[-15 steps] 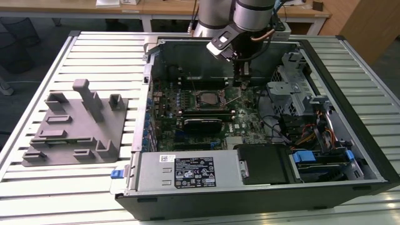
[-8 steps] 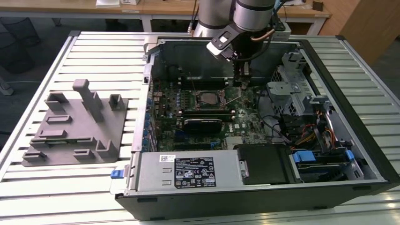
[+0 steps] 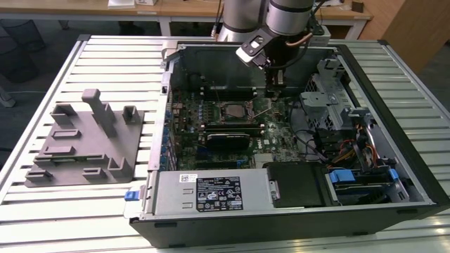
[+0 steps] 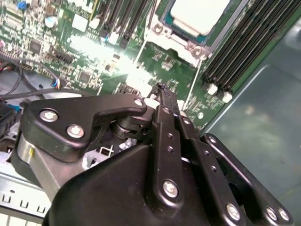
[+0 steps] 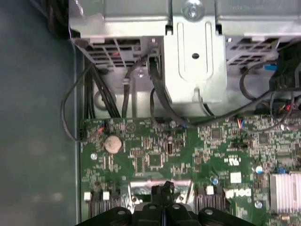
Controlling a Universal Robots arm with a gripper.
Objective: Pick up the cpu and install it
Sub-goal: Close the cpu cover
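Silver-grey jointed robot arm (image 3: 281, 16), angled steeply downward.
Below its wrist, the black two-finger metal gripper (image 3: 275, 88) hangs vertical, slim fingers (image 4: 165, 106) pressed together tip to tip.

Exterior view high, down on whole case (image 3: 211, 66), both wrist views close over mobo (image 4: 162, 66) (image 5: 188, 150) (shared)

Cpu (image 4: 196, 13): pale silvery metal top, dull sheen.
Gripper (image 4: 160, 92): matt black links, bright steel screw heads.
Circuit board (image 5: 155, 162): green, lacquered, glossy; glare patches in second wrist view.
Coin battery (image 5: 113, 143): shiny metal.
Bracket (image 5: 195, 61): bare sheet metal, satin grey.
Cables (image 5: 96, 94): black, smooth plastic sheath.
Exterior view: case (image 3: 281, 229) matt black outside, grey metal inside. Tray (image 3: 70, 158), at 9 o'clock of case, matt grey plastic. Table (image 3: 105, 58) pale slatted metal. Desk (image 3: 183, 8), at 12 o'clock, light wood.
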